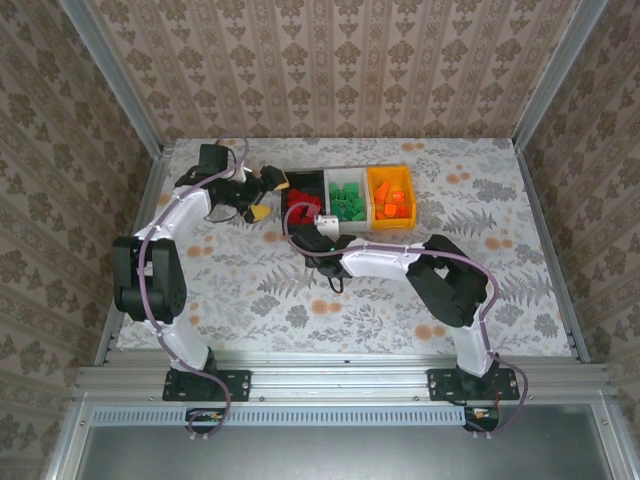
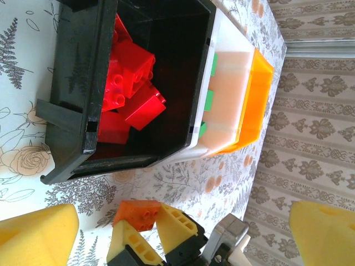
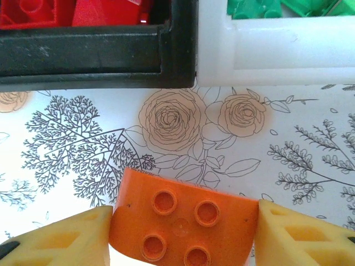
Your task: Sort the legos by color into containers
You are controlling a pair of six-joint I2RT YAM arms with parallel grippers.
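An orange lego (image 3: 183, 221), studs up, sits squarely between the yellow fingers of my right gripper (image 3: 184, 235), which is shut on it. It is low over the table, just in front of the black bin (image 3: 94, 55) and the white bin (image 3: 277, 55). The left wrist view shows that same brick (image 2: 138, 213) in the right gripper (image 2: 148, 231). My left gripper (image 1: 266, 196) hangs wide open and empty at the black bin's left end. Red legos (image 2: 130, 77) lie in the black bin (image 1: 303, 183), green ones (image 1: 347, 200) in the white bin, and orange ones (image 1: 393, 205) in the orange-yellow bin (image 1: 372, 195).
The three bins stand in a row at the back middle of the flower-patterned table (image 1: 240, 290). Patterned walls close in the back and both sides. The right arm (image 1: 400, 255) lies across the middle of the table.
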